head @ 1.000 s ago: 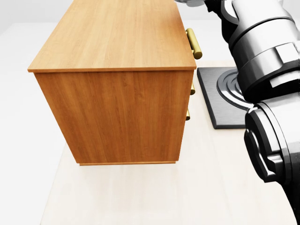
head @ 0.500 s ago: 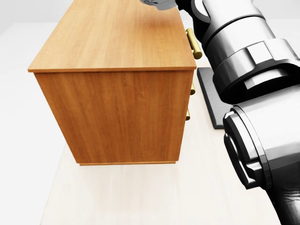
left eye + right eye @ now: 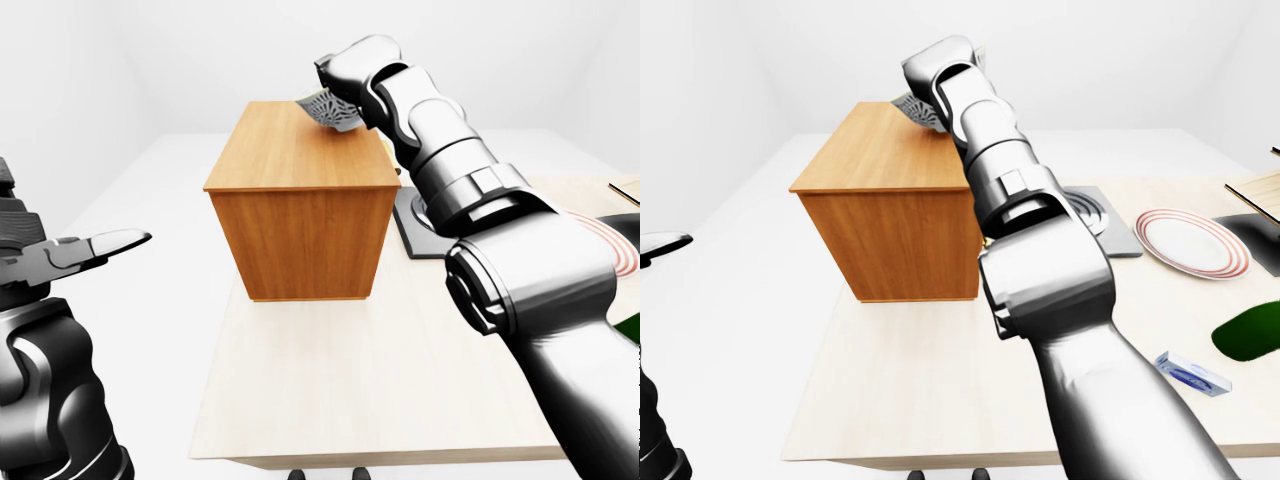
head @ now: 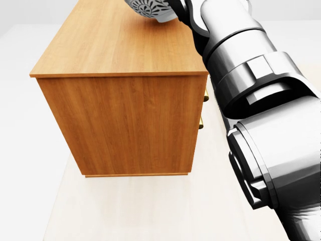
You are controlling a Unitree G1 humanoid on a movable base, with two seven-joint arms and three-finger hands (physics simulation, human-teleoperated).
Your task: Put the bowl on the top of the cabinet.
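Observation:
A wooden cabinet [image 3: 300, 165] stands on the pale table. A grey-and-white patterned bowl [image 3: 326, 108] hangs tilted over the far right part of the cabinet's top; it also shows at the top edge of the head view, bowl [image 4: 149, 10]. My right hand [image 3: 338, 96] is shut on the bowl's rim, and its arm reaches in from the right across the cabinet's right side. Whether the bowl touches the top I cannot tell. At the left of the left-eye view my left hand [image 3: 105, 245] is held open and empty, well away from the cabinet.
Gold drawer handles [image 4: 201, 123] stick out on the cabinet's right face. A black burner plate [image 3: 1102, 218] lies to the right of the cabinet. Farther right lie a red-rimmed plate [image 3: 1192, 243], a green object [image 3: 1250, 332] and a small blue-white box [image 3: 1192, 372].
My right arm has swung left across the head view, hiding the burner plate and the upper handle. The bowl has come into view over the cabinet top. The camera has not moved.

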